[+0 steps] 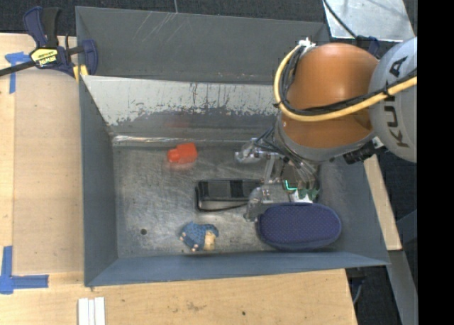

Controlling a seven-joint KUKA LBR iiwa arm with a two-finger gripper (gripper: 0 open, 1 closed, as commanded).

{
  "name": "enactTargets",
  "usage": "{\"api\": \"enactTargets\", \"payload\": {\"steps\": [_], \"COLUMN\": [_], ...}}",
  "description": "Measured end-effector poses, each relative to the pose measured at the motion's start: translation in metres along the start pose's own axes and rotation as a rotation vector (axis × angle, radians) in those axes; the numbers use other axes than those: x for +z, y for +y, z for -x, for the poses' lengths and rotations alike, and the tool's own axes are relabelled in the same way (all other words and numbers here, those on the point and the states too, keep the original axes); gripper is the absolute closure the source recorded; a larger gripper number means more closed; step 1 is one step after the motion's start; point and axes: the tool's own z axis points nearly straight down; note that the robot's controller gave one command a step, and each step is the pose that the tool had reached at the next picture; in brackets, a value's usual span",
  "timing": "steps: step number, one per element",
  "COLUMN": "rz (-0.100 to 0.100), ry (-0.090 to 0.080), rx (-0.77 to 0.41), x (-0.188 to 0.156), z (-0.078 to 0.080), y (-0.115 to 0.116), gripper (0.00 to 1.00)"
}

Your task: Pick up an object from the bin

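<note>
My gripper point(253, 180) hangs low in the right half of the bin, under the arm's orange cover. Its fingers stand open, one fingertip point(248, 152) toward the back wall and the other point(256, 206) toward the front. A flat black rectangular device point(220, 193) lies on the floor, its right end reaching between the two fingertips. Whether the fingertips touch it I cannot tell. A dark blue oval pouch point(298, 226) lies just front-right of the gripper, close to the nearer fingertip.
A small red block point(181, 155) sits left of the gripper near the back wall. A small blue and yellow crumpled thing point(198, 235) lies by the front wall. The arm and its cables cover the bin's right back corner.
</note>
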Motion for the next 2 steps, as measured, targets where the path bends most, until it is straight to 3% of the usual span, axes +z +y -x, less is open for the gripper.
{"api": "enactTargets", "payload": {"steps": [1, 2], "rz": [-0.001, 0.000], "ry": [-0.005, -0.008], "rx": [-0.061, -0.061], "x": [0.1473, 0.1439], "z": [0.0332, 0.0339], "y": [-0.0049, -0.0047], "gripper": [0.00, 1.00]}}
